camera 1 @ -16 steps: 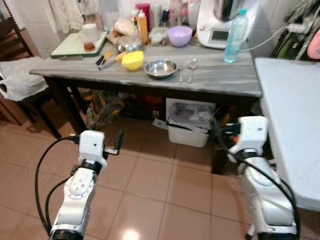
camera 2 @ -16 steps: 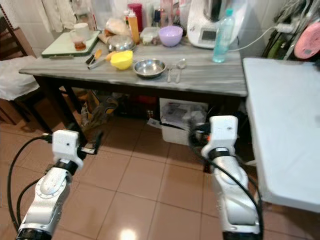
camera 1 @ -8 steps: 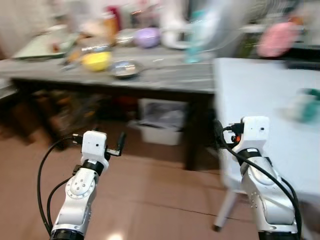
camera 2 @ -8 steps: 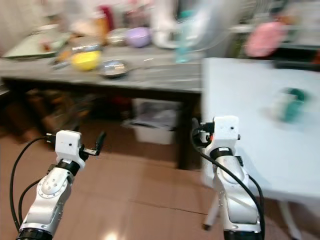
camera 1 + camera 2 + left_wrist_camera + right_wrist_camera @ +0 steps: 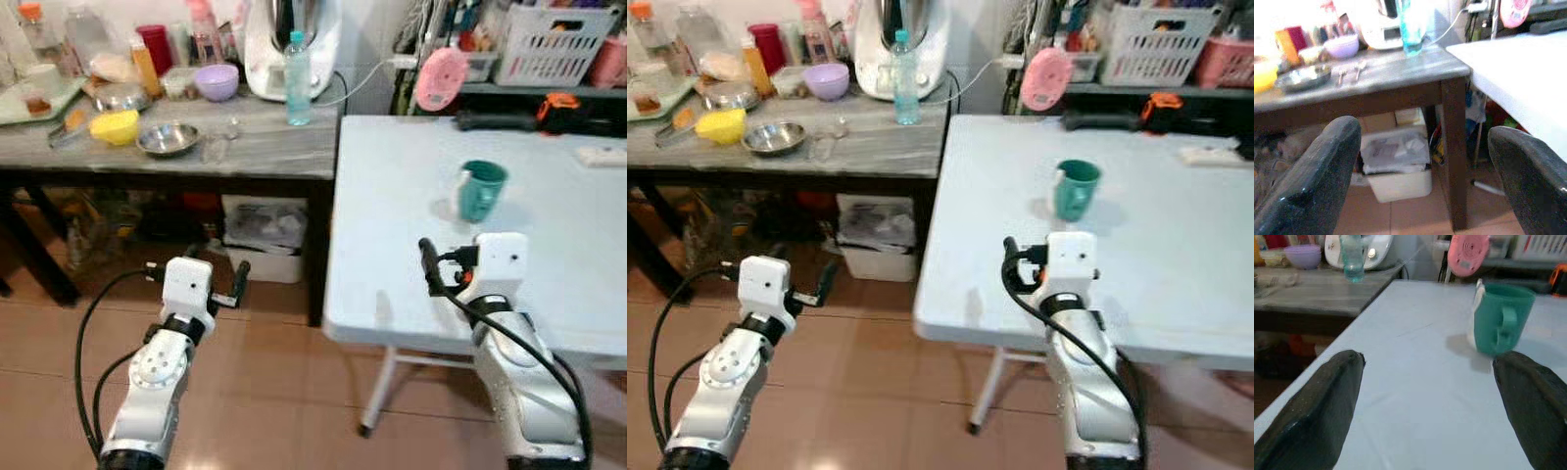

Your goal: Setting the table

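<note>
Right wrist view: the right gripper (image 5: 1430, 396) is being held over the near part of the white table (image 5: 1415, 382), its two black fingers spread wide with nothing between them. A green mug (image 5: 1501, 318) is standing ahead of it on the same table, a little toward one finger and well apart from both. The mug is upright, its long axis vertical and its mouth facing up, with the handle turned toward the camera; something white is resting against its left side, too small to be made out.

In the head views the mug (image 5: 480, 189) is seen toward the middle of the white table (image 5: 392, 215), beyond the right gripper (image 5: 428, 265). The left gripper (image 5: 238, 282) is being held out over the tiled floor (image 5: 284, 392), fingers wide apart and empty, facing the grey table (image 5: 1386, 71). On that table a steel bowl (image 5: 167, 139), a yellow bowl (image 5: 114, 126), a purple bowl (image 5: 217, 82) and a water bottle (image 5: 297, 67) are standing.
</note>
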Robot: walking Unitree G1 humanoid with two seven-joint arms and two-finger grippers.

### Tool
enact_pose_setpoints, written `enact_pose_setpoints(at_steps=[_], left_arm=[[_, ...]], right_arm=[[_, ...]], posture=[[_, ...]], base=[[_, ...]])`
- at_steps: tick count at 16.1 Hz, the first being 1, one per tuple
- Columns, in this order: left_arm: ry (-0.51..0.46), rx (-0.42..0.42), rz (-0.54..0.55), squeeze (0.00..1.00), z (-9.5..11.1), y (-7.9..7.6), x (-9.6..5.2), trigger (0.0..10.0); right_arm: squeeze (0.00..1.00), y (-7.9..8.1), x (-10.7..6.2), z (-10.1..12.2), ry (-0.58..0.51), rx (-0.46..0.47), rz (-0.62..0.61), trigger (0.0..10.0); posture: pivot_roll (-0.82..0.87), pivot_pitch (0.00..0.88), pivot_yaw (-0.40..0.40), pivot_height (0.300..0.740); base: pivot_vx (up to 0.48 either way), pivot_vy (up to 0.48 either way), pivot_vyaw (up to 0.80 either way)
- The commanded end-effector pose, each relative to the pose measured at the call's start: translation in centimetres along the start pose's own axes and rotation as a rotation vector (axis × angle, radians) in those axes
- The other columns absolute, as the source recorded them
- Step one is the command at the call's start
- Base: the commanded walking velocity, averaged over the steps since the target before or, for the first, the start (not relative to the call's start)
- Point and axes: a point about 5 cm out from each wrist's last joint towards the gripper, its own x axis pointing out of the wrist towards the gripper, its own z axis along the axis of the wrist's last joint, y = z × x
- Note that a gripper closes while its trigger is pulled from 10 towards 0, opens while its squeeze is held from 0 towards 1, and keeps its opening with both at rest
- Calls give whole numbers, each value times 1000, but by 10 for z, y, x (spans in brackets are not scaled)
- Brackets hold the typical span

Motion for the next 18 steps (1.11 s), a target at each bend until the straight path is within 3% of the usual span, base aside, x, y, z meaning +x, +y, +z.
enact_pose_setpoints(at_steps=[1,13,18], left_arm=[[-7,17,18,0,3,7,1,10000],[-7,17,18,0,3,7,1,10000],[-14,-28,-27,0,5,-6,3,10000]], right_arm=[[0,4,1,5,-19,0,12,10000],[0,4,1,5,-19,0,12,10000],[0,2,2,4,-18,-9,-9,10000]], posture=[[-78,0,55,740],[-78,0,55,740],[-83,0,62,740]], base=[[0,-386,0],[0,-386,0],[0,0,0]])
